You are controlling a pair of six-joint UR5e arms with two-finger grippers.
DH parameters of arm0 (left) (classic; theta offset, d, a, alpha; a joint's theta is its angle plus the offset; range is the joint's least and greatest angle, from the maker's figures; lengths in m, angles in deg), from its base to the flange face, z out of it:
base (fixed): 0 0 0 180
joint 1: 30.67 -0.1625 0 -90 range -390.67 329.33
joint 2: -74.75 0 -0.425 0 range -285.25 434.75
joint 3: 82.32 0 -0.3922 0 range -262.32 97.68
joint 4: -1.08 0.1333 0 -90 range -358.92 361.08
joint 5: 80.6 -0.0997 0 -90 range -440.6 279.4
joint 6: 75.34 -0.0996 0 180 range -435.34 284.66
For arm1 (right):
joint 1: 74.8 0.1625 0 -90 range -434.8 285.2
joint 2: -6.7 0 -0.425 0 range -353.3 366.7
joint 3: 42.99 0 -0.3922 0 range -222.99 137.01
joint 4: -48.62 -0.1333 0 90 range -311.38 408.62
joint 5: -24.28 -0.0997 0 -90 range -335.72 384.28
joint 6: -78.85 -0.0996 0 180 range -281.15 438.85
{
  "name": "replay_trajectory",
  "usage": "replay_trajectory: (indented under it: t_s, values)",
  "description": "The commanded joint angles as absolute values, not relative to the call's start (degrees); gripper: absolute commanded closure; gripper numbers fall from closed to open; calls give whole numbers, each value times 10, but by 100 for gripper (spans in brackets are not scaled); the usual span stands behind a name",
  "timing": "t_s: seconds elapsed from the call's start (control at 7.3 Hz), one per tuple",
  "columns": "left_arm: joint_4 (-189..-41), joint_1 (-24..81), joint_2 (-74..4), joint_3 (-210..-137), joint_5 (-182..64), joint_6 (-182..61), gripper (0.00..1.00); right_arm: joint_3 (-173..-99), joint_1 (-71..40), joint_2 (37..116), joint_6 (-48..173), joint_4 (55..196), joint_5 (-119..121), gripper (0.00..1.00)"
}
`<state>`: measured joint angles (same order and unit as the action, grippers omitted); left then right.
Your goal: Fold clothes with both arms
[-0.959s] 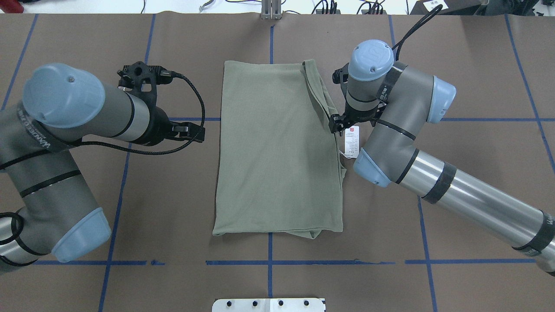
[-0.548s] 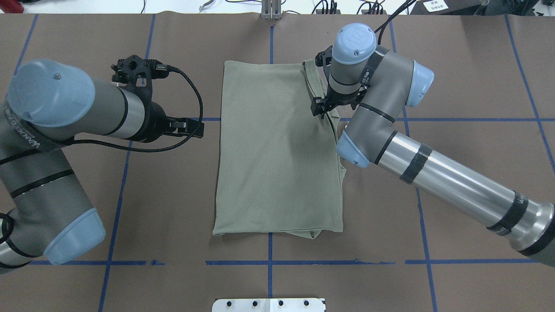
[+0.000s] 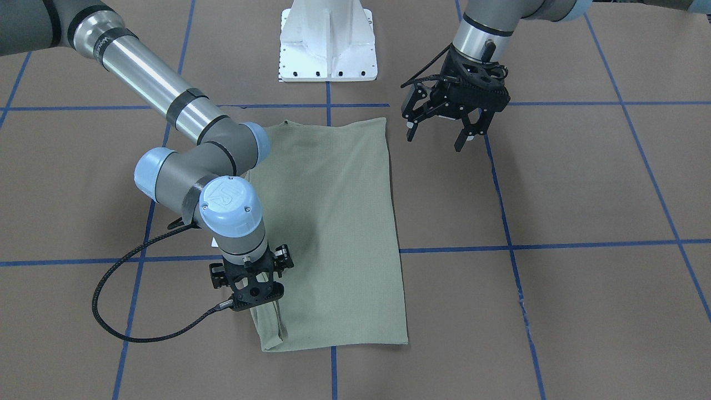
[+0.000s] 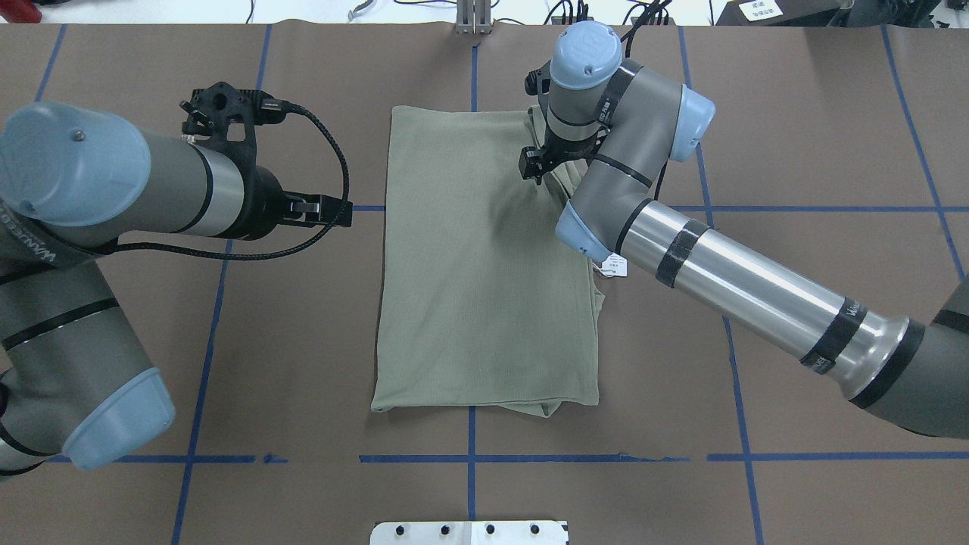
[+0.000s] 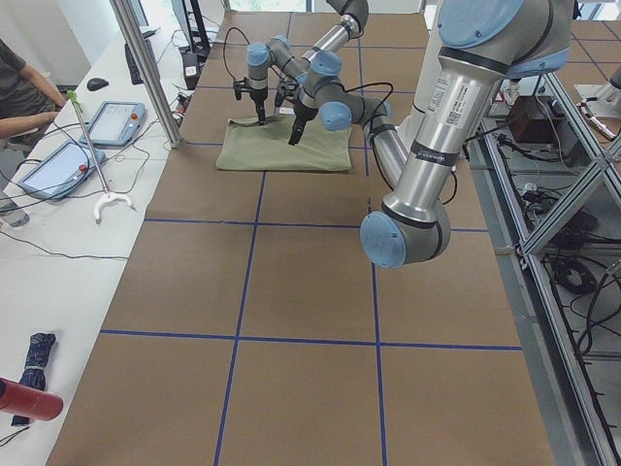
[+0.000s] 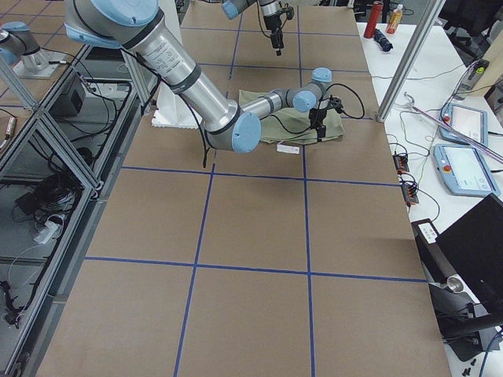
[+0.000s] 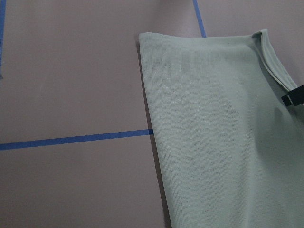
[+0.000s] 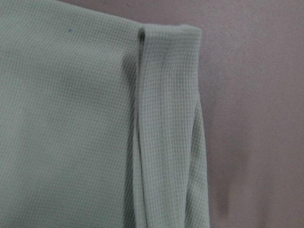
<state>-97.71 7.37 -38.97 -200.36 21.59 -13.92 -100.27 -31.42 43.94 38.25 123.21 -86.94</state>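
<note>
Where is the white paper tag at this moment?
In the overhead view the hang tag shows at the right edge of the shirt, just under the right arm.

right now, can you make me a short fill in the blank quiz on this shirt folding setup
The left end effector hangs over bare table; it is ___ and holds nothing.
The other end effector, above the sage-green shirt, belongs to the ___ arm.
The paper hang tag at the shirt's edge is ___.
Missing words: open; right; white.
</note>
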Motion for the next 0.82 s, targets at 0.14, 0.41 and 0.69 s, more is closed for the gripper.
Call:
replay_trajectory:
  t_s: [0.14,0.41,0.69]
  values:
    - [-977,74,-389,-2006,215,-141,0,-984,-309,436,390,1232,-857,0]
    - [-977,74,-392,-2006,215,-141,0,-980,-305,436,391,1232,-852,0]
    - [-977,73,-392,-2006,215,-141,0,-980,-290,440,411,1232,-856,0]
